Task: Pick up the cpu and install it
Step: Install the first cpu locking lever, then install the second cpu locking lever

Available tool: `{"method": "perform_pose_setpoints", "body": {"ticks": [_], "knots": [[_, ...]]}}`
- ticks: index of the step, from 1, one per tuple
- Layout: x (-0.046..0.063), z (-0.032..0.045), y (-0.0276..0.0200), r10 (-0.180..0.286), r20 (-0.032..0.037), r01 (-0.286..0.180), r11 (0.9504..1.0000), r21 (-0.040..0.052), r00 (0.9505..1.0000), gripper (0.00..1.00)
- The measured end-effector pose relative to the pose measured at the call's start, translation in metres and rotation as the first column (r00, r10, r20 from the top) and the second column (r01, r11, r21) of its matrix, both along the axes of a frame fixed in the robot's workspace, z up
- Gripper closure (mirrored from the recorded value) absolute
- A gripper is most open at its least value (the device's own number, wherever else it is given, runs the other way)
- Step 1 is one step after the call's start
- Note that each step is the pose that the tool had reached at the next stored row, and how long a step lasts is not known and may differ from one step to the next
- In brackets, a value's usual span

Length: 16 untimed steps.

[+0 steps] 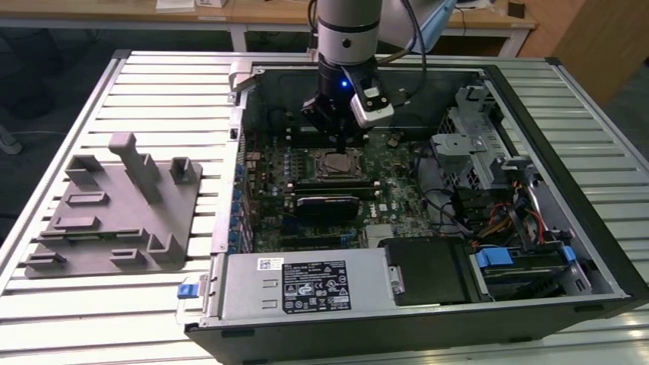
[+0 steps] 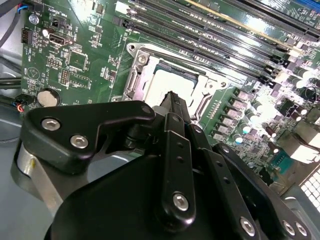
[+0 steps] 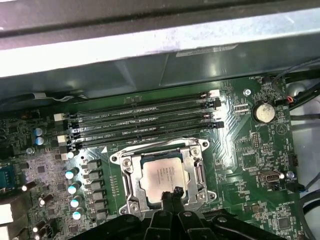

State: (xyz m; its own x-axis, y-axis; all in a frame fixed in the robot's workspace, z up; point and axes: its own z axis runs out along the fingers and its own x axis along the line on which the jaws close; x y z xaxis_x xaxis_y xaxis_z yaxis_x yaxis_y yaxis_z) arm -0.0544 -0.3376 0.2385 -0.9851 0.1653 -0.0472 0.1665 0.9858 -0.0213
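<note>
My gripper [image 3: 175,194] jaws look closed, empty, over the seated cpu [image 3: 167,176]; pressing could bend socket [image 3: 164,175] pins.

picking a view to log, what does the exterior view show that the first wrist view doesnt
Exterior view: the grey fixture tray on the slatted table at that view's left, the whole open computer case, its power supply, and the arm standing over the board.

First wrist view: the coin cell battery and the memory slots up close.

Both: the green motherboard, the cpu lying in its socket, and the gripper just above it.
</note>
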Motion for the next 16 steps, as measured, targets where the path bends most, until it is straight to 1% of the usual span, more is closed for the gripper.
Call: {"method": "perform_pose_setpoints", "body": {"ticks": [13,16], "knots": [[0.0,0.0012,0.0,0.0,-0.0001,0.0,1.0,-0.0002,1.0,0.89],[0.0,0.0031,-0.0001,0.0,-0.0004,0.0,1.0,-0.0005,1.0,0.89]]}}
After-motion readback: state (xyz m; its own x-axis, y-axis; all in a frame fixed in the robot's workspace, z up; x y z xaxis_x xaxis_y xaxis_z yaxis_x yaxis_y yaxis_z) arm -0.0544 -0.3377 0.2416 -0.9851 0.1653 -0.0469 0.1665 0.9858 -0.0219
